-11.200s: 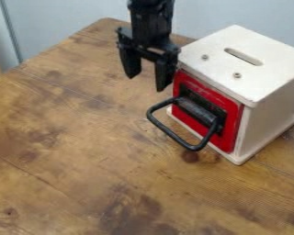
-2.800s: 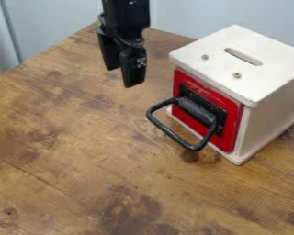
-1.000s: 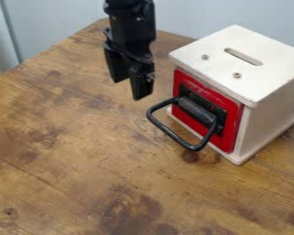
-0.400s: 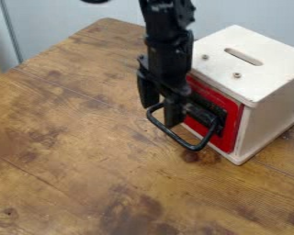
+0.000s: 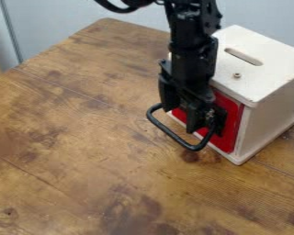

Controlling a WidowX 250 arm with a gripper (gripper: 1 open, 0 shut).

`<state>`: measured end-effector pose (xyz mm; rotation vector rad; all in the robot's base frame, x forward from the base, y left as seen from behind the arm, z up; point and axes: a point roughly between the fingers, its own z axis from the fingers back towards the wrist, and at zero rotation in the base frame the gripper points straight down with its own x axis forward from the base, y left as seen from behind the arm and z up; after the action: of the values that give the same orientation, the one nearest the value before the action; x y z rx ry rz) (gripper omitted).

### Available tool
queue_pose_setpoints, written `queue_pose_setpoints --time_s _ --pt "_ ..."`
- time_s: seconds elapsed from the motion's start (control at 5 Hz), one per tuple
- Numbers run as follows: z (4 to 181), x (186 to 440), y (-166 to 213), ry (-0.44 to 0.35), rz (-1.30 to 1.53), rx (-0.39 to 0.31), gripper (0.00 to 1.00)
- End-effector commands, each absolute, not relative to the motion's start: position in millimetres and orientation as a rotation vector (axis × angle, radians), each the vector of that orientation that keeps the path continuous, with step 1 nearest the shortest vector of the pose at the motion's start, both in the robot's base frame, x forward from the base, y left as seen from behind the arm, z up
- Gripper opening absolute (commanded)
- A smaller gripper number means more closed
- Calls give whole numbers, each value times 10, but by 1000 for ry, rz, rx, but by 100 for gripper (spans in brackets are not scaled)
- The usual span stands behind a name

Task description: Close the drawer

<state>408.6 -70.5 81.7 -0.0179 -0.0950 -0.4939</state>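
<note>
The drawer (image 5: 231,127) shows its red front in the left face of a cream wooden casing (image 5: 270,87). My gripper (image 5: 186,114) points straight down right in front of that red face and hides most of the black bar of the handle. Its black fingers (image 5: 167,99) are spread apart with nothing between them, so it is open. The tips hang just above the handle's large black loop (image 5: 175,134), which sticks out from the front of the drawer. Whether a finger touches the drawer front I cannot tell.
The casing has a slot (image 5: 244,57) on top and stands near the right side of a worn wooden table (image 5: 76,156). The table's far edge runs along the top left, with a pale wall behind.
The gripper has moved right and down, from above the table left of the box to directly in front of the red drawer front, over the loop. Its fingers stayed spread.
</note>
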Motion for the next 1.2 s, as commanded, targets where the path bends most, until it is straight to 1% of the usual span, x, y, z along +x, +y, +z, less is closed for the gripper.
queue_pose_setpoints --time_s 0.0,0.2,0.4,1.0 --pt "1055 4217 -840 -182 -502 -16 100" --pt "1040 4261 -878 -184 -495 -19 0" --pt "1036 4322 -924 -172 -476 -27 0" --pt "1125 4352 -1141 -204 -480 -18 0"
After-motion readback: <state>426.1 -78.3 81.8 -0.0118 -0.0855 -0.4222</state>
